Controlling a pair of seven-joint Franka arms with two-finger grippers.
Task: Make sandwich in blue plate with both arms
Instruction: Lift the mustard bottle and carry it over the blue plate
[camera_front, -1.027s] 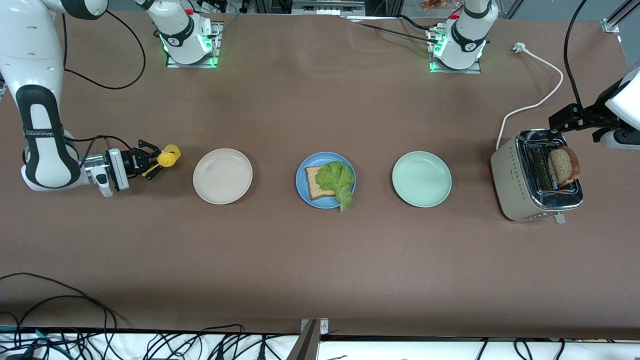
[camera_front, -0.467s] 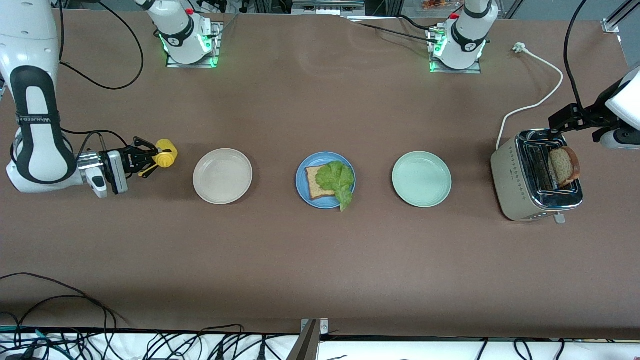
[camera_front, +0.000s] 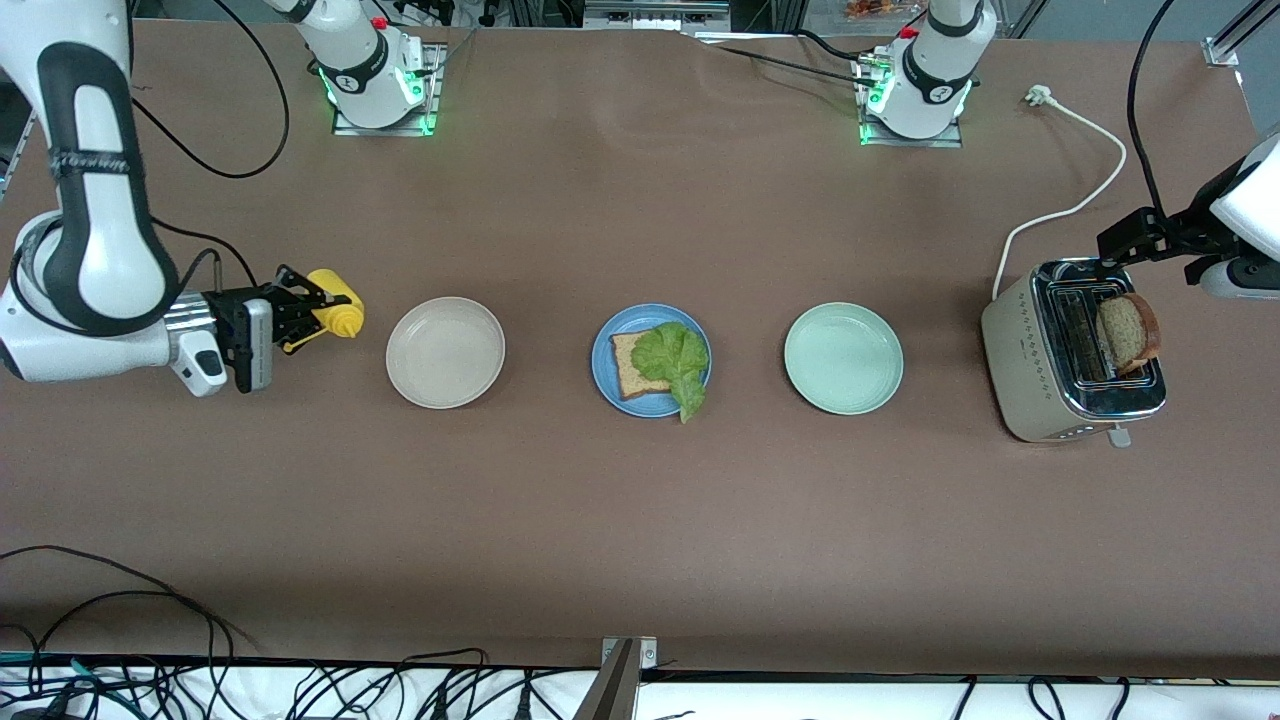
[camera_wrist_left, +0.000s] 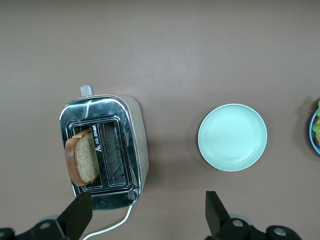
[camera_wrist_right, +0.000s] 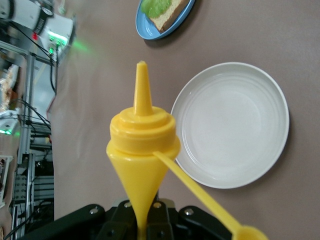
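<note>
Yellow bottle (camera_front: 334, 311), tilted since before, in right hand (camera_front: 296, 318).

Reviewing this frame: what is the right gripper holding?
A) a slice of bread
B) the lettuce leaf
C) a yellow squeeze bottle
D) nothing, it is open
C: the right gripper is shut on the yellow squeeze bottle, beside the cream-white plate toward the right arm's end of the table.
</note>
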